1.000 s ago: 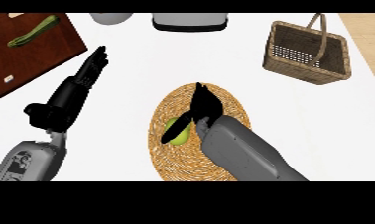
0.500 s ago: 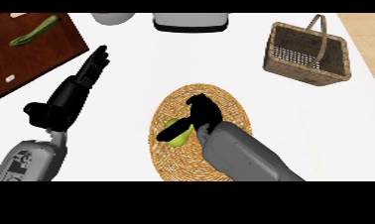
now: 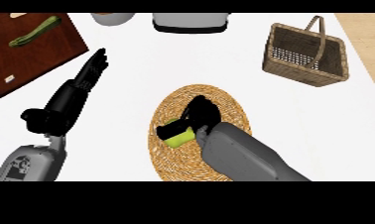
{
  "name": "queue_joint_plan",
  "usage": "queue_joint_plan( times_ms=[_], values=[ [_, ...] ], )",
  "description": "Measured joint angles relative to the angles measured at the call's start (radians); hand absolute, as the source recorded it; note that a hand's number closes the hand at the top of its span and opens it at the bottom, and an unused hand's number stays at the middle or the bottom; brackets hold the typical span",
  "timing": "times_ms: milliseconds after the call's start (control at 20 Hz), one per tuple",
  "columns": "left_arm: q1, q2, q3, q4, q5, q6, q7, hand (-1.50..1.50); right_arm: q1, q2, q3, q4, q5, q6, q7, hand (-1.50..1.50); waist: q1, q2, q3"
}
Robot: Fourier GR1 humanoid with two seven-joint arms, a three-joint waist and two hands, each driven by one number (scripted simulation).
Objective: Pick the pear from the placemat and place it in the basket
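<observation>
Pear (image 3: 176, 138) sits on the round woven placemat (image 3: 228, 100) close in front of me, a bit left of the mat's middle, and my right hand (image 3: 201, 114) is down on it. My fingers are curled around its far and right side, with the thumb across its top and far-left side, so only a yellow-green patch shows below my hand. I think the pear is resting on the mat rather than lifted, though my hand hides the contact.

My left hand (image 3: 86, 77) lies out to the left over the white surface (image 3: 219, 59), fingers straight and together, pointing away from me and holding nothing; it is well apart from the mat.

Farther out on the right stands the wicker basket (image 3: 306, 54), upright with its handle up, well apart from the mat and the pear. On the far left is a dark wooden board (image 3: 51, 54) with a long green vegetable (image 3: 33, 32) on it. At the far edge sit a grey bowl (image 3: 112, 18) and a grey appliance (image 3: 190, 22), both cut off by the view.
</observation>
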Motion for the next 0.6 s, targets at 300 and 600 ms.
queue_joint_plan(
  times_ms=[300,600],
  values=[
    [0.010,0.005,0.021,-0.002,0.003,-0.008,0.008,0.00,-0.048,-0.096,0.111,-0.156,0.128,0.062,-0.064,1.50,-0.018,0.004,0.006],
    [0.027,-0.003,0.028,-0.002,-0.011,-0.007,-0.003,0.00,-0.076,-0.214,0.158,-0.405,0.276,0.103,-0.062,1.50,-0.025,0.007,0.008]
  ],
)
